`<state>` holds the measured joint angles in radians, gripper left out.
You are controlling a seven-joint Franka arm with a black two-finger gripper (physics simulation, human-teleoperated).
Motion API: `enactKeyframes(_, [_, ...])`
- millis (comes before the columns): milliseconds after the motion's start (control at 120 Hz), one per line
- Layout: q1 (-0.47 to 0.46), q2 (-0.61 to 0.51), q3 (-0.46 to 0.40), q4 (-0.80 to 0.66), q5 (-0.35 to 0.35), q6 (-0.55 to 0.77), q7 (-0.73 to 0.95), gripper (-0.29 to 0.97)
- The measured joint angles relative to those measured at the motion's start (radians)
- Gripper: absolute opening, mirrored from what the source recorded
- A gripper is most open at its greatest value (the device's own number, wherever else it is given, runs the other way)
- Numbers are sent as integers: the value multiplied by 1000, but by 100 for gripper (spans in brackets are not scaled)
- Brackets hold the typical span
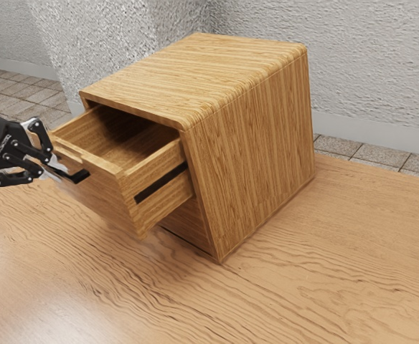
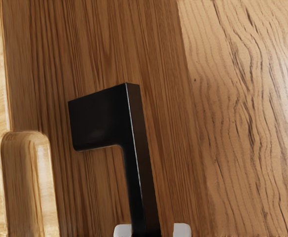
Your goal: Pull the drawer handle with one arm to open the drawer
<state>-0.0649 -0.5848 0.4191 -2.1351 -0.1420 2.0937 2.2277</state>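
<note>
No legible text, label, brand, number or sign appears on the cabinet (image 1: pixel 252 136), drawer (image 1: pixel 152 163), handle (image 2: pixel 104 121) or counter (image 1: pixel 317 287).

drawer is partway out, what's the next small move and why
Probably a short pull straight back, away from the cabinet, along the drawer's own line. The gripper looks shut on the black drawer handle, and the drawer is only partly out, its rear inside the cabinet. A straight pull should avoid jamming it.
</note>
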Motion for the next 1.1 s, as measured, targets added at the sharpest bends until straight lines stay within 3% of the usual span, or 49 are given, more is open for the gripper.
enactKeyframes(167, [-32, -63, 43, -46, 40, 9, 4, -11])
enactKeyframes(467, [-64, -119, 49, -99, 95, 14, 14, -11])
enactKeyframes(1100, [-66, -275, 81, -171, 195, -20, -34, -10])
